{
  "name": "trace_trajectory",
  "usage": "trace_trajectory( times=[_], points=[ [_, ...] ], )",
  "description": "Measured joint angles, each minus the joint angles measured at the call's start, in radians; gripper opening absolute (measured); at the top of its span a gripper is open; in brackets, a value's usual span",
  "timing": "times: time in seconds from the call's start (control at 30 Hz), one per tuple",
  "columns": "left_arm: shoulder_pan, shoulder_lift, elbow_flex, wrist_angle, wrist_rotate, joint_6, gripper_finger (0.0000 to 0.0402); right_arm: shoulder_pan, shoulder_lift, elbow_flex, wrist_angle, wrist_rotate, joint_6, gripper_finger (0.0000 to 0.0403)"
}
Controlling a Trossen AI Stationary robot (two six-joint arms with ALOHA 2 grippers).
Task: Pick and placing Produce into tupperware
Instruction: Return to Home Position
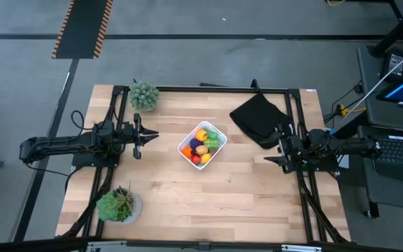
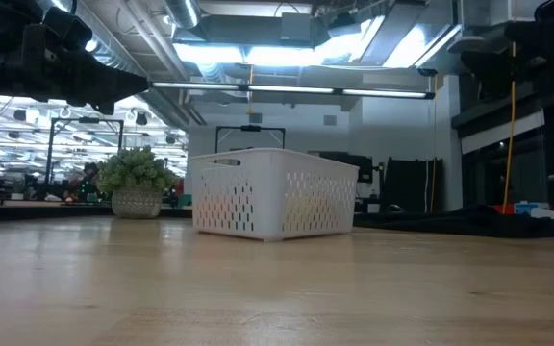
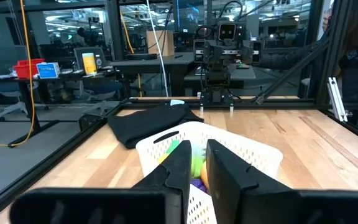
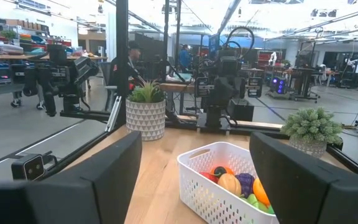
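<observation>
Sitting on the workshop's wooden table (image 1: 187, 203), the tupperware (image 1: 182, 148) holds produce (image 1: 203, 145).

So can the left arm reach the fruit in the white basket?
Probably yes. The left gripper waits at the left side of the table, pointing toward the white basket, with only bare wood between them. The basket is open on top, so the fruit lies uncovered.

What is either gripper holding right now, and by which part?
Nothing. The left gripper is shut and empty, the right gripper open and empty; the produce lies in the tupperware.
</observation>
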Motion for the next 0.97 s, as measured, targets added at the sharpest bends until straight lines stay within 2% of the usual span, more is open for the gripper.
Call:
trace_trajectory(
  times=[0.97],
  points=[
    [0.000, 0.000, 0.000, 0.000, 0.000, 0.000, 0.0101, 0.000, 0.000, 0.000, 0.000, 0.000, 0.000, 0.0300]
  ],
)
